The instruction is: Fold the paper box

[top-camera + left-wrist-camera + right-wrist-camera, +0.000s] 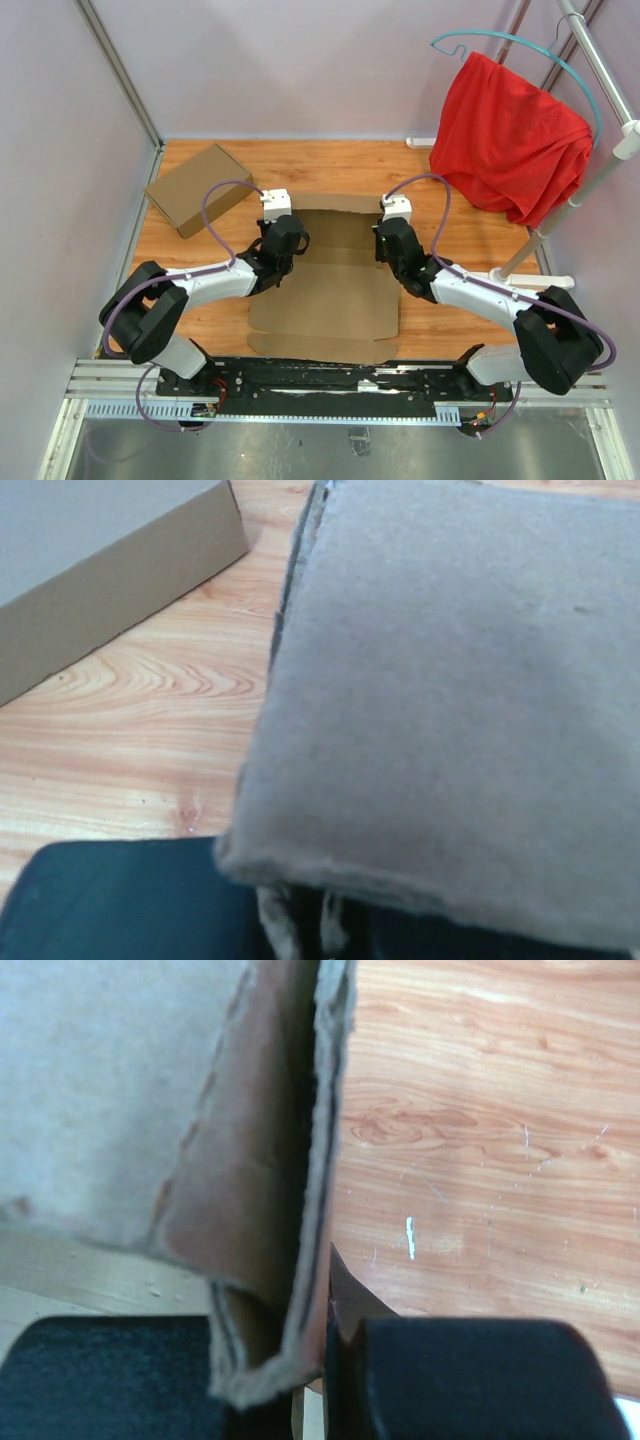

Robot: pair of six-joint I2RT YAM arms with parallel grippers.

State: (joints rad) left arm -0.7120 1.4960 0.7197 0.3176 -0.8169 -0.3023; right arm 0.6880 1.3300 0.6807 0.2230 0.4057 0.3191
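One far flap is in play on the box (325, 295), flat on the desk (350, 165): the right claw (305, 1360) clenches one end to raise a wall, while the left claw (292, 243) meets the other, grip unclear.

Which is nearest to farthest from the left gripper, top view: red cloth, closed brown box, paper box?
1. paper box, centre, right at the left gripper.
2. closed brown box, far left corner.
3. red cloth, far right, hanging.
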